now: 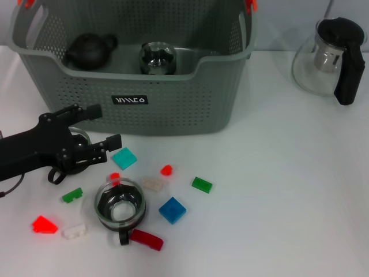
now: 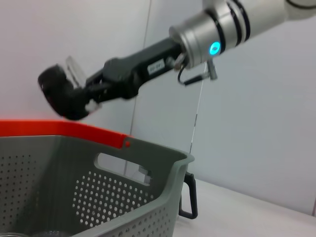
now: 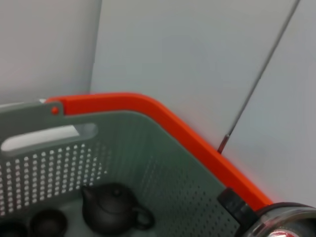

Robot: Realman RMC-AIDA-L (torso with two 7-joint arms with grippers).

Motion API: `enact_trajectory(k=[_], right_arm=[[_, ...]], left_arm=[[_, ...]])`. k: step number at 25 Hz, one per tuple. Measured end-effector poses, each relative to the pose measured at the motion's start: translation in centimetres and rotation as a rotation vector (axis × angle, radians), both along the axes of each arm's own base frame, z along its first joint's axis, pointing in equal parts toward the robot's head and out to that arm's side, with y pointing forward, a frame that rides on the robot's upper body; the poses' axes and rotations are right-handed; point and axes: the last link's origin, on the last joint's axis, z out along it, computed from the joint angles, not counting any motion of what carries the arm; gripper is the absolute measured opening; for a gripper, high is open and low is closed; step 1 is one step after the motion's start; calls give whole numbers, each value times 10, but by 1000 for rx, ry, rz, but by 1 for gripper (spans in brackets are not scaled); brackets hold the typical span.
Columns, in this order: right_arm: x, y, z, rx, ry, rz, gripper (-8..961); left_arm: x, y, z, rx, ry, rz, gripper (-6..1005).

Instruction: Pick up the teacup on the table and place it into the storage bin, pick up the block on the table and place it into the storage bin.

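The black left hand, fingers apart, hovers at ten o'clock of the round glass teacup on the white worktop. Flat blue block lies beside it; perforated grey-green storage bin stands behind.

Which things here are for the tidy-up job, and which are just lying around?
For the job: glass teacup on the table; blue block and the small blocks around it; storage bin; left gripper, open, near the teal block.

Just lying about: clear glass teapot right of the bin; dark teapot already inside the bin.
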Motion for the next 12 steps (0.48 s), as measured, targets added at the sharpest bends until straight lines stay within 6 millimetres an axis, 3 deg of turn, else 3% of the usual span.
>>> enact_trajectory(k=[2, 12], right_arm=[[9, -2, -16, 4, -24, 0, 53], [45, -9, -44, -16, -69, -52, 54]], left_arm=[[0, -1, -1, -1, -2, 3, 798], [-4, -3, 1, 16, -12, 22, 795]])
